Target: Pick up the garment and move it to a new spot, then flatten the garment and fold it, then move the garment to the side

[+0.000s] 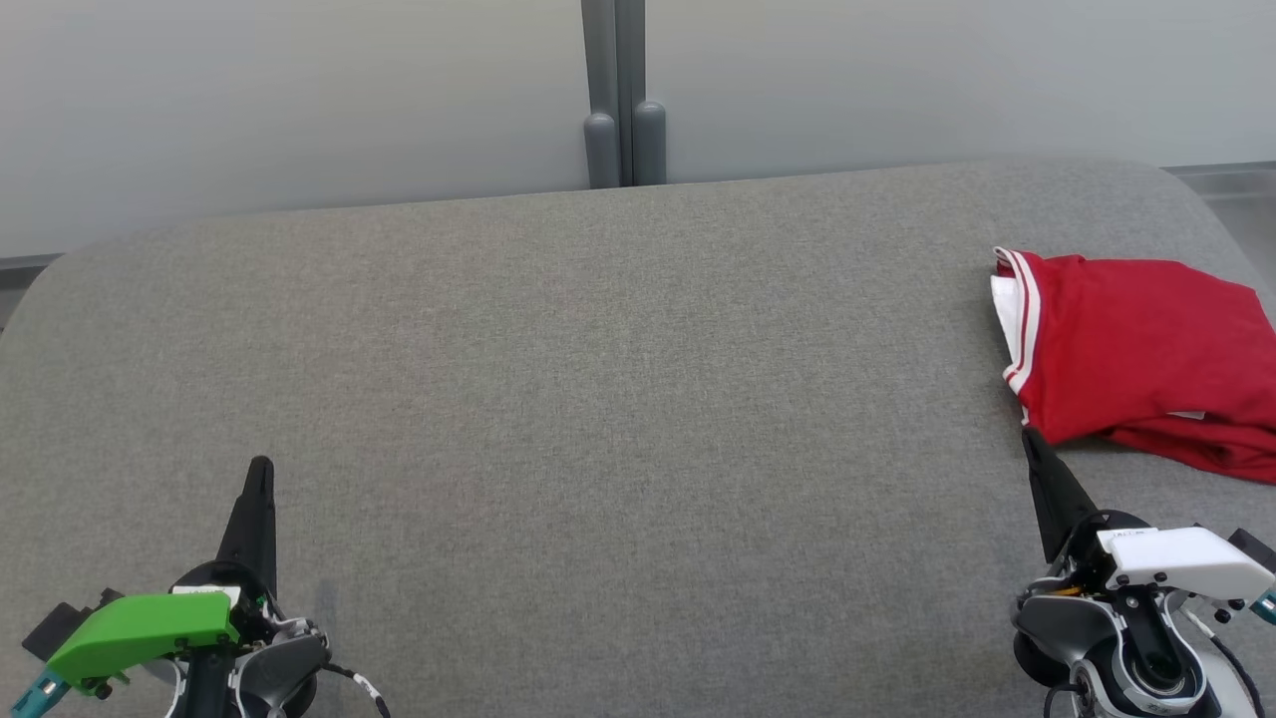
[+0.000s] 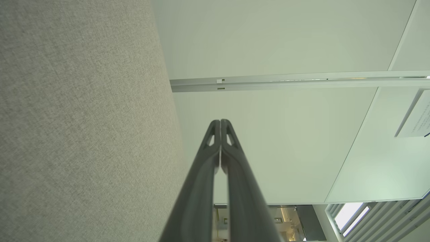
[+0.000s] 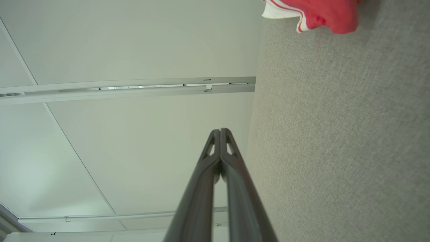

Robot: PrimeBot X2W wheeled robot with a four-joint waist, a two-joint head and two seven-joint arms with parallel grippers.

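Note:
The garment is red with white trim and lies folded at the far right of the grey fabric surface, running off the view's right edge. A corner of the garment shows at the top of the right wrist view. My right gripper is shut and empty at the lower right, its tip just below the garment's near edge. In the right wrist view my right gripper has both fingers pressed together. My left gripper is shut and empty at the lower left, far from the garment; in its own wrist view the left gripper is pinched together too.
A pale wall with a grey vertical post stands behind the surface's far edge. The surface's rounded corners show at the back left and back right. Its wide middle lies between the two grippers.

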